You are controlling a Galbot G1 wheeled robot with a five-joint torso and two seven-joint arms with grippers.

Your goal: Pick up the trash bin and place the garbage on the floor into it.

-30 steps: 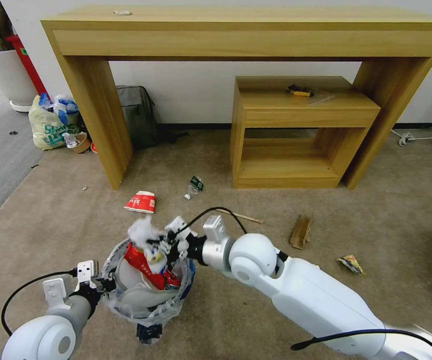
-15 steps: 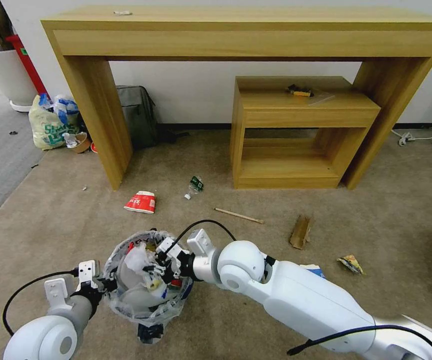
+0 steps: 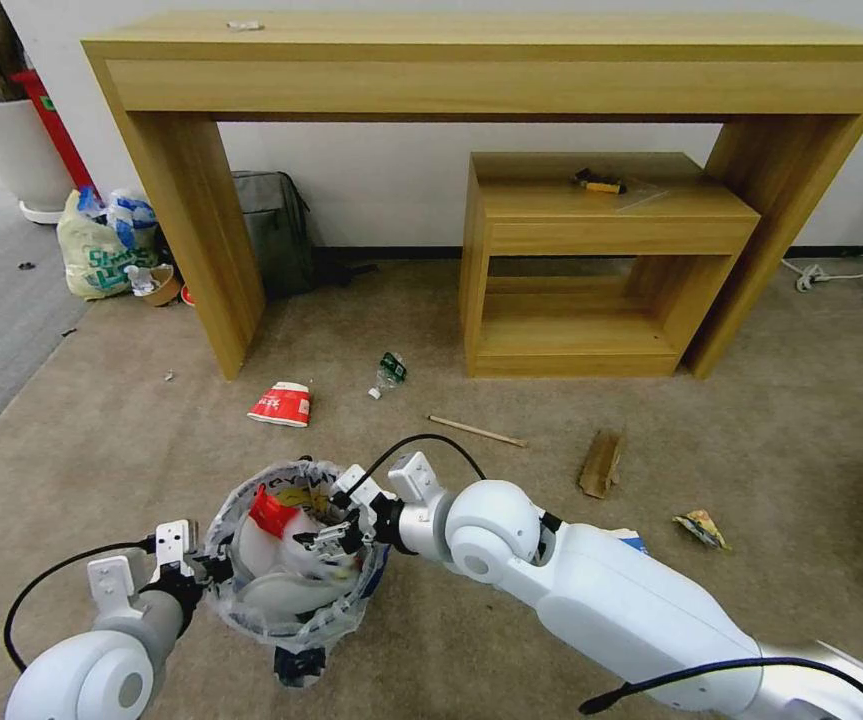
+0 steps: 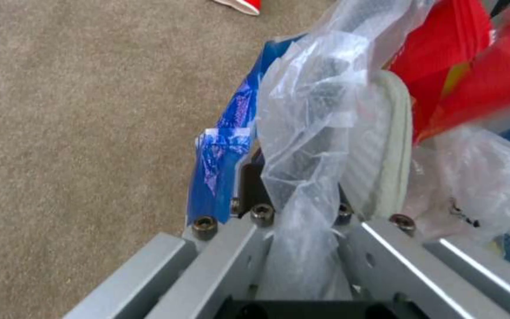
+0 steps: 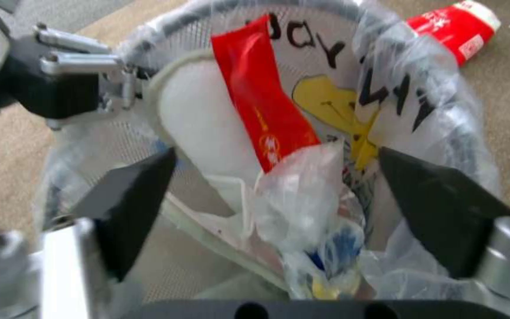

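Observation:
The trash bin (image 3: pixel 296 622), pale printed mesh lined with a crinkly clear bag, hangs low at the front left. My left gripper (image 3: pixel 209 570) is shut on its rim, and the bag's plastic is pinched between the fingers (image 4: pixel 302 212). Inside lie a white slipper (image 5: pixel 202 115), a red wrapper (image 5: pixel 267 119) and crumpled plastic. My right gripper (image 3: pixel 326 535) hovers over the bin's mouth, open (image 5: pixel 279 190), holding nothing. On the beige floor (image 3: pixel 771 420) lie a red-white cup (image 3: pixel 281 404), a small bottle (image 3: pixel 389 370), a wooden stick (image 3: pixel 477 431), a cardboard scrap (image 3: pixel 601 463) and a wrapper (image 3: pixel 701 527).
A tall wooden console table (image 3: pixel 491 60) spans the back wall, with a low wooden shelf unit (image 3: pixel 601 260) under it. A grey bag (image 3: pixel 271 230), a yellowish shopping bag (image 3: pixel 101 250) and a white planter (image 3: pixel 11 140) stand at the back left. Cables (image 3: pixel 841 272) lie far right.
My right gripper carried a white crumpled wad down into the bin, let it go and opened. The left gripper and the bin have stayed put.

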